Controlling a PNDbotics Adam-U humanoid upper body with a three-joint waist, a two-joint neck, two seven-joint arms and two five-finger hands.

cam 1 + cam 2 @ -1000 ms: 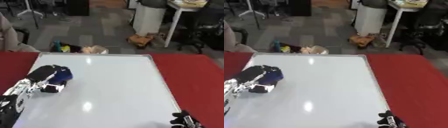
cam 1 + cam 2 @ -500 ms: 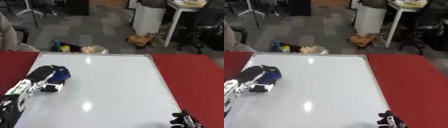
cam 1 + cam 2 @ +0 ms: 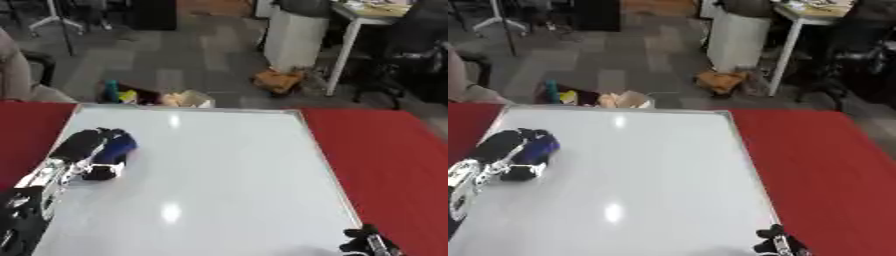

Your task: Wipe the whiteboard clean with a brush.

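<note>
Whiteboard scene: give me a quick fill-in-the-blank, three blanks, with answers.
1. The left hand is curled round a ____ brush.
2. The brush rests on the whiteboard's ____ side.
3. The whiteboard lies on a ____ table.

Answers: blue; left; red

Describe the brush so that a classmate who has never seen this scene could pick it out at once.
Start at the big whiteboard lying flat on the red table and go to its left side. There the robot's left hand, black with silver joints, lies curled over the brush. The brush is the only blue thing on the white surface, with a dark base against the board.
</note>
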